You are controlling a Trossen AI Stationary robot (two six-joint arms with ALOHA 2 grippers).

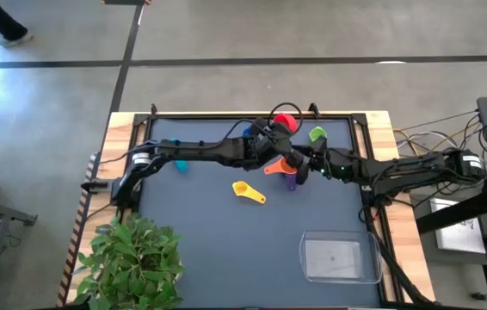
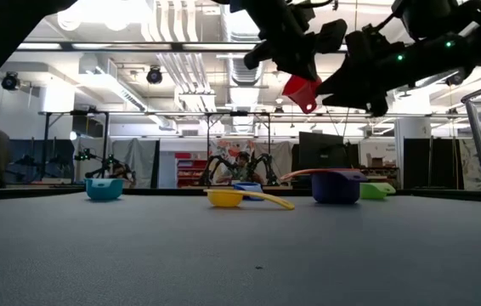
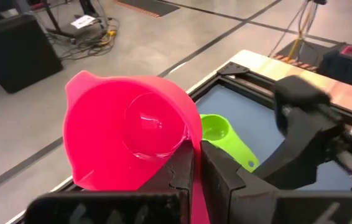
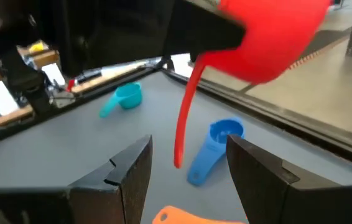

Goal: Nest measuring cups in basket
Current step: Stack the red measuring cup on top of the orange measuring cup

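My left gripper (image 1: 276, 131) is shut on the red cup (image 1: 287, 121), which hangs in the air near the table's far edge (image 2: 302, 92). My right gripper (image 4: 188, 168) is open just below and to the right of it, and the cup's handle (image 4: 185, 124) hangs ahead of its spread fingers. On the mat rest the orange cup (image 1: 275, 167), the purple cup (image 1: 291, 180), the yellow cup (image 1: 248, 191), the green cup (image 1: 317, 134), the teal cup (image 1: 180, 165) and the blue cup (image 4: 216, 149). The clear basket (image 1: 340, 257) sits near the near right corner. My left gripper pinches the red cup's flat handle (image 3: 194, 182) between its two fingers, close to where it joins the bowl (image 3: 132, 134). The fingers reach in from the table's left. The cup is lifted clear of the table, and the handle's free end (image 4: 177, 163) hangs downward.
A potted plant (image 1: 132, 258) stands at the near left corner. A raised black frame (image 1: 226, 114) borders the dark mat. The orange cup's bowl lies over the purple cup (image 2: 336, 186). Bare mat lies between the yellow cup and the basket.
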